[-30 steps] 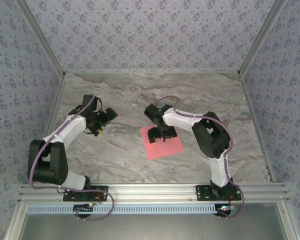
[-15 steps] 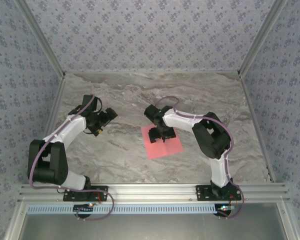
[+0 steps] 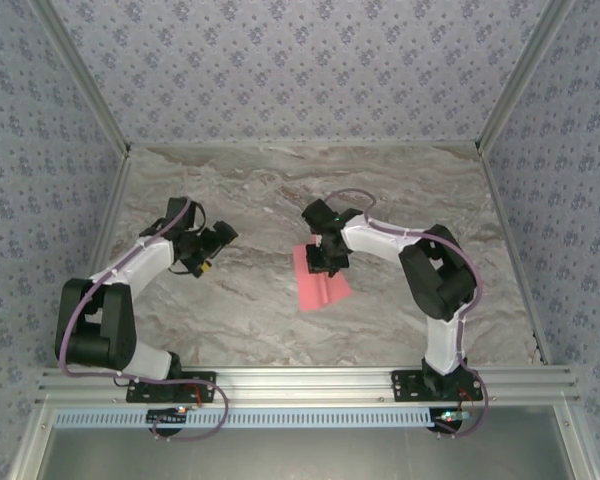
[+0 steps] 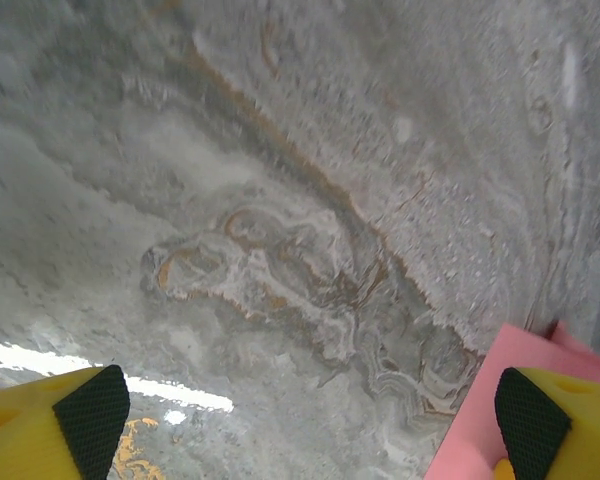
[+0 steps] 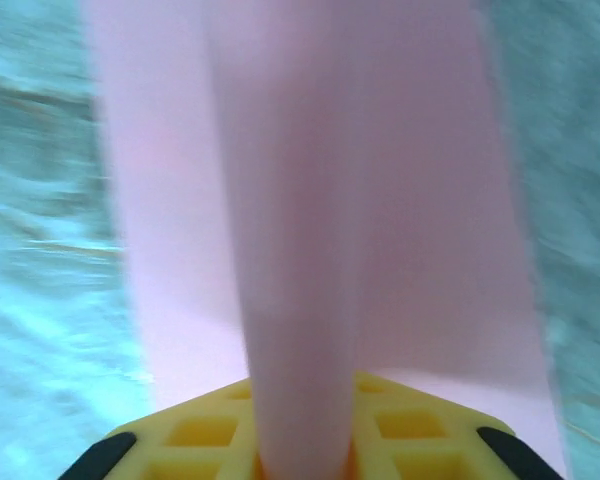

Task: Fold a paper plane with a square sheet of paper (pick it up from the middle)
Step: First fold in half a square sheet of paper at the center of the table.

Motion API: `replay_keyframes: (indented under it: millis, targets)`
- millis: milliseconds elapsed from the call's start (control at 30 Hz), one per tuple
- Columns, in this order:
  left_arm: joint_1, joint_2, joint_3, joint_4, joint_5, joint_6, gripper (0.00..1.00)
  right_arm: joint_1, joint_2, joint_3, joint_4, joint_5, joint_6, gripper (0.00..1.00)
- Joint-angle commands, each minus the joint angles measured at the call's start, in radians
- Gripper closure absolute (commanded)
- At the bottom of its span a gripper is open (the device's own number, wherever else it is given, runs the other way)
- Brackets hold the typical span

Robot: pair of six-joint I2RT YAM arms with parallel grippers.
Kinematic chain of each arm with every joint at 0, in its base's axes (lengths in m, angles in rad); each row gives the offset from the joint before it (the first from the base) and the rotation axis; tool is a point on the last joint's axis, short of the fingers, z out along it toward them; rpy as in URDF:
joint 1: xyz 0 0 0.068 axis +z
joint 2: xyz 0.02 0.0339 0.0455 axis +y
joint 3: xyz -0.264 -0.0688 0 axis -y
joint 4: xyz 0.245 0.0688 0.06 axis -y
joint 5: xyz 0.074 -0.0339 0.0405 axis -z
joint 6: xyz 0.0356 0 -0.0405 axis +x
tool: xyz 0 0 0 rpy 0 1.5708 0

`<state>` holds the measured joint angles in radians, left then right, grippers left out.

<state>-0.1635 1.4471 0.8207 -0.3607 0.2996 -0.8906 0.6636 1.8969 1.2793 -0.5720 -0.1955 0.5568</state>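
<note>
The square sheet of paper is salmon pink and lies near the middle of the marble table, bunched into a narrower shape. My right gripper stands over its far part, shut on a raised ridge of the sheet. In the right wrist view that ridge rises between the yellow fingers, with my right gripper pinched on it. My left gripper hangs open to the left of the sheet, holding nothing. In the left wrist view it is wide open, and a corner of the sheet lies by the right finger. The paper plane is out of view.
Patterned walls with metal corner posts enclose the marble table on three sides. An aluminium rail carrying both arm bases runs along the near edge. Bare marble stretches between the left gripper and the sheet.
My right gripper has shut on the middle of the sheet, drawing the flat square into a narrower, ridged shape. The left gripper has barely moved.
</note>
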Motion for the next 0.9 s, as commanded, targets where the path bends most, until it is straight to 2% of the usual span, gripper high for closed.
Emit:
replay_keyframes:
  millis: [0, 133, 233, 367, 500, 567, 867]
  targets:
    - [-0.004, -0.047, -0.037, 0.120, 0.103, -0.036, 0.03, -0.050, -0.079, -0.032, 0.286, -0.322, 0.108, 0.80]
    - [-0.008, -0.069, -0.084, 0.244, 0.196, -0.042, 0.03, -0.110, -0.060, -0.077, 0.562, -0.555, 0.266, 0.80]
    - [-0.012, -0.076, -0.118, 0.354, 0.264, -0.064, 0.03, -0.132, -0.020, -0.078, 0.609, -0.604, 0.300, 0.78]
    - [-0.049, -0.057, -0.143, 0.463, 0.312, -0.090, 0.03, -0.156, 0.027, -0.078, 0.516, -0.583, 0.234, 0.74]
    - [-0.099, -0.007, -0.134, 0.505, 0.321, -0.095, 0.03, -0.167, 0.048, -0.052, 0.336, -0.453, 0.097, 0.66]
    - [-0.121, 0.025, -0.130, 0.542, 0.333, -0.108, 0.03, -0.175, 0.053, -0.046, 0.288, -0.412, 0.081, 0.63]
    - [-0.235, 0.186, -0.090, 0.736, 0.419, -0.164, 0.12, -0.239, 0.028, -0.144, 0.428, -0.526, 0.139, 0.57]
